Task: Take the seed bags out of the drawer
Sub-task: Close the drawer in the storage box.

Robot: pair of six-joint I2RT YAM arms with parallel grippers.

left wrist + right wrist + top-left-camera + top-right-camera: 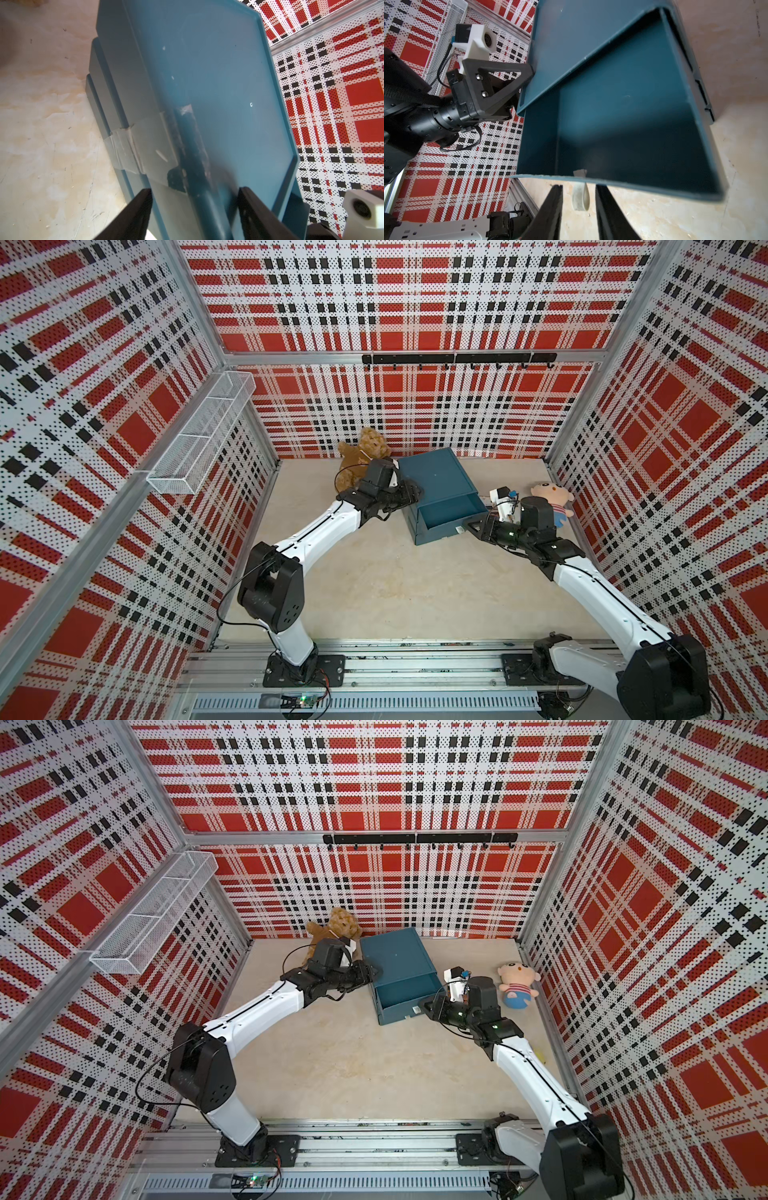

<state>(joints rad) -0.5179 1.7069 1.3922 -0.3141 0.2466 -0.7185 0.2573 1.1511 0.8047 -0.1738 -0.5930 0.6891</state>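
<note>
Right wrist: open dark-teal drawer (pixel 633 124)

Teddy (pixel 372 443), upper ctr, half hidden behind L arm (pixel 324 526); drawer (pixel 440 534) back end inside cabinet (pixel 432 472), can't see in there.

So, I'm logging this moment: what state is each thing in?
Drawer: pulled out, visible part empty.
Left gripper: astride the cabinet edge, grip unclear.
Right gripper: open, either side of the drawer's tape loop.
Doll: lying face up.
Teddy bear: partly hidden by the left arm.
</note>
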